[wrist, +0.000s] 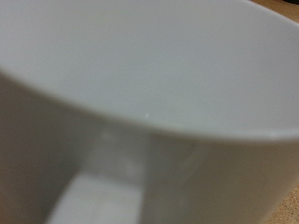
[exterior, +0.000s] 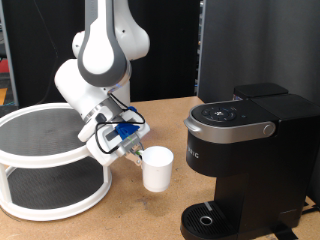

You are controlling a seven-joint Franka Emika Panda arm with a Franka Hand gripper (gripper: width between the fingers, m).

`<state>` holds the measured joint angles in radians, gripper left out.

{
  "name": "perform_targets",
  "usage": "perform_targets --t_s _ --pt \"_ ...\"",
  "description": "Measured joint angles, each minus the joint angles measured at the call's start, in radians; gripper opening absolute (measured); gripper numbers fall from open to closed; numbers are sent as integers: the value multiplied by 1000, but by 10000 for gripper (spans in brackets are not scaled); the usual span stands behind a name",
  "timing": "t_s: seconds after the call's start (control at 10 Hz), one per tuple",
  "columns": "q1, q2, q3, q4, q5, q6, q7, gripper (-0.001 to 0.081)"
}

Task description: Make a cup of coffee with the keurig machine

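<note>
The white cup point(exterior: 158, 169) is held upright in my gripper above the wooden table, to the exterior view's left of the keurig machine point(exterior: 255, 150). My gripper point(exterior: 138, 151) reaches down from the white arm and sits right at the cup's rim, on the side away from the machine. In the wrist view the cup point(wrist: 140, 84) fills the whole picture at very close range, its handle point(wrist: 103, 187) showing as a pale band. No fingers show there. The machine's lid is down, and nothing sits on its round drip base point(exterior: 205, 218).
A white two-tier round rack point(exterior: 40, 150) with dark mesh shelves stands at the exterior view's left, close behind the arm. A dark panel rises behind the machine. Bare wooden table point(exterior: 130, 215) lies in front of the cup.
</note>
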<state>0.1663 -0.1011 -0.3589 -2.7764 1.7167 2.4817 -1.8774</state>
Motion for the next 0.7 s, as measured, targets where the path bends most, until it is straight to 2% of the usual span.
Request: perform_targets --t_s 0.4,0.7 --pt "4 39 50 25 122 6 -65 65" --pt "14 95 89 64 216 12 -106 65"
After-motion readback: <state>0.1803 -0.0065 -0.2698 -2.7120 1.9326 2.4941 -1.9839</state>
